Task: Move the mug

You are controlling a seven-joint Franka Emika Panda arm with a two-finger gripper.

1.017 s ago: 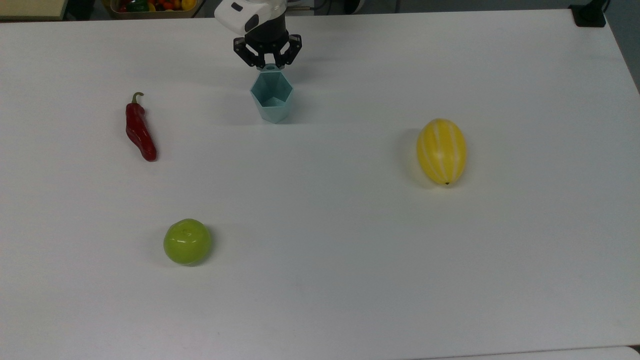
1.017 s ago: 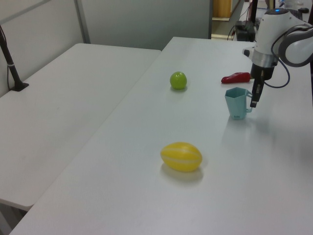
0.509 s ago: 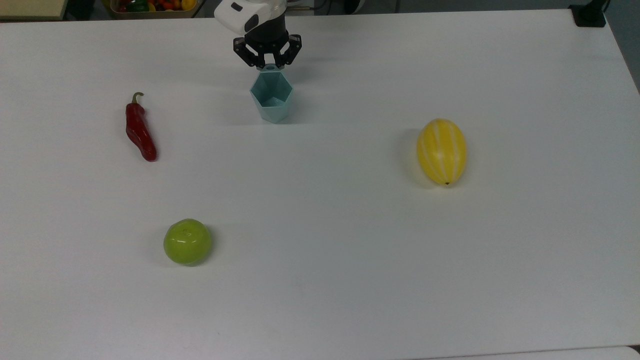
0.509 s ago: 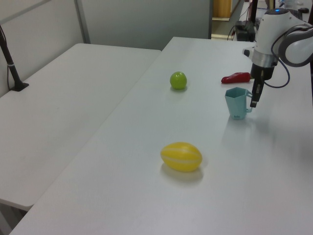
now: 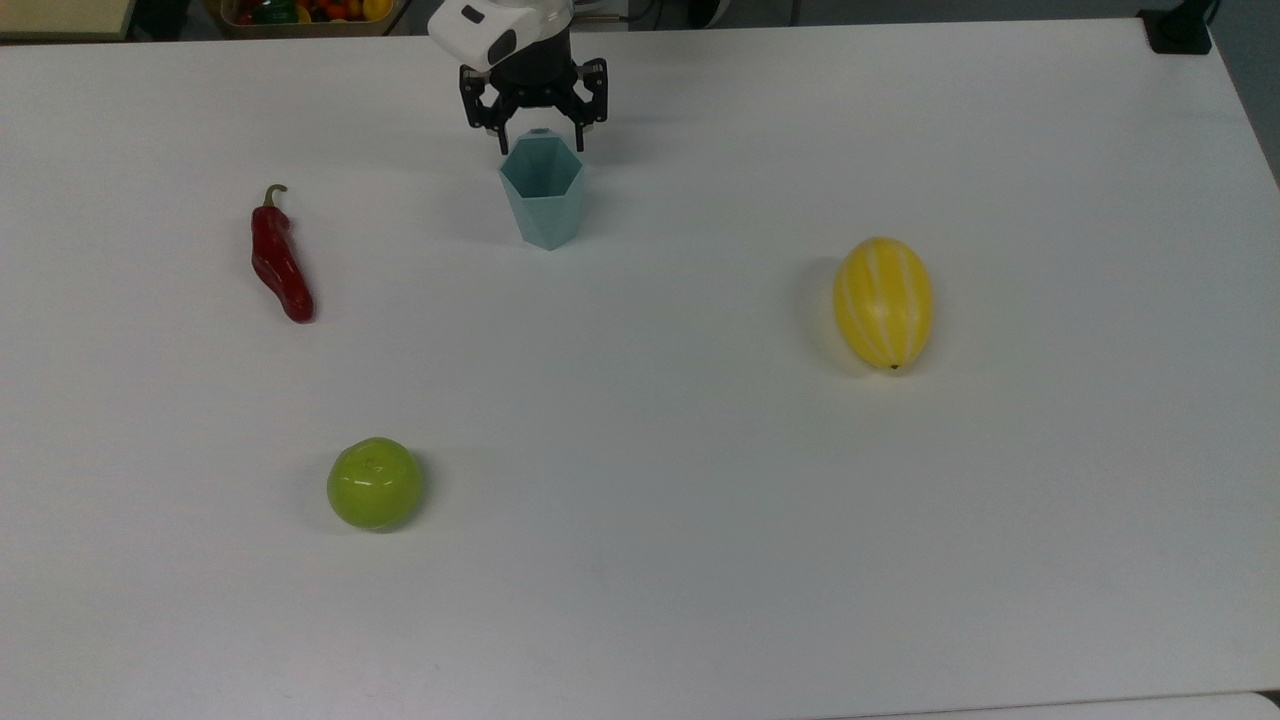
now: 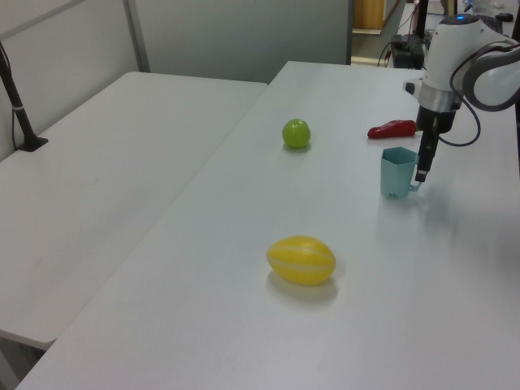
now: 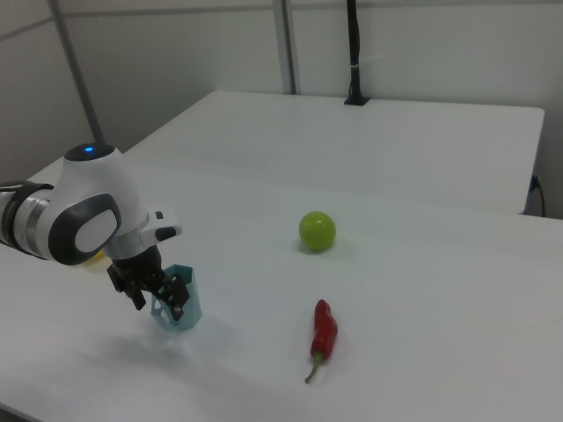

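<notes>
The gripper points down at the far edge of the table with its two fingers spread apart, one on each side of the mug's small tab handle and clear of it, so the jaws are open and hold nothing. The mug stands upright on the table just in front of the jaws in the top view, its hexagonal rim facing up and its handle turned toward the gripper. In the left view the gripper hangs just beside the mug on the left view's right. In the right view the gripper partly covers the mug. Farther from the jaws, a red chili pepper lies toward the top view's left, a yellow striped melon well off toward the top view's right, and a green apple near the front.
</notes>
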